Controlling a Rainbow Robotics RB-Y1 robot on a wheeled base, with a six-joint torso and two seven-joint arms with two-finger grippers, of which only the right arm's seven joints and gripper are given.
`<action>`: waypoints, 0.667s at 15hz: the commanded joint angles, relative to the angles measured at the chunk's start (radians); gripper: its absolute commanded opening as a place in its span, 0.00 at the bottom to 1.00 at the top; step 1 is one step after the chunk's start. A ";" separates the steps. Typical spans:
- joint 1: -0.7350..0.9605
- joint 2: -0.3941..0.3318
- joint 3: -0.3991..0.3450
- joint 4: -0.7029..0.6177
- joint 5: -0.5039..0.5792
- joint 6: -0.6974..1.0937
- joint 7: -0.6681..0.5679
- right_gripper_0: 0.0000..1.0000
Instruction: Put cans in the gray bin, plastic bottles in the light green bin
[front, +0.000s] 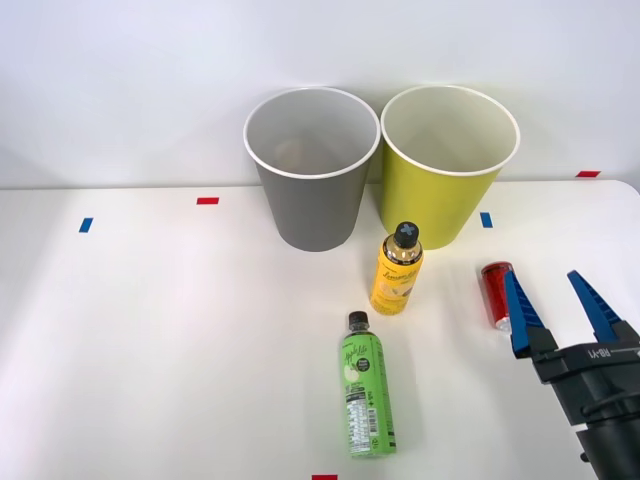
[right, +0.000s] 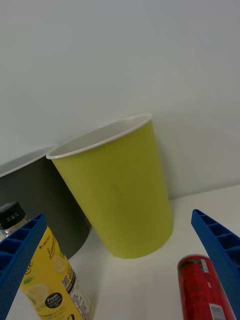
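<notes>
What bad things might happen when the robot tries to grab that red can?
The red can lies on its side near the open right hand, so a blue finger might bump it and roll it away. The gray bin sits farther away than the light green bin, so the can could get dropped in the wrong one.

The right tool (front: 556, 300) has blue ribbed pointed fingers on a black lettered body.

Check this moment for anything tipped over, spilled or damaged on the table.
Nothing spilled or damaged. The green-label bottle lies flat on the table while the yellow-label bottle stands upright. The red can lies on its side near the open right pincer. Both bins are upright.
</notes>
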 joint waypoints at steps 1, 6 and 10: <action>0.071 0.066 -0.016 0.000 0.012 -0.013 0.006 1.00; 0.135 0.157 -0.030 0.001 0.042 -0.022 0.036 1.00; 0.141 0.224 -0.054 0.001 0.101 0.001 0.043 1.00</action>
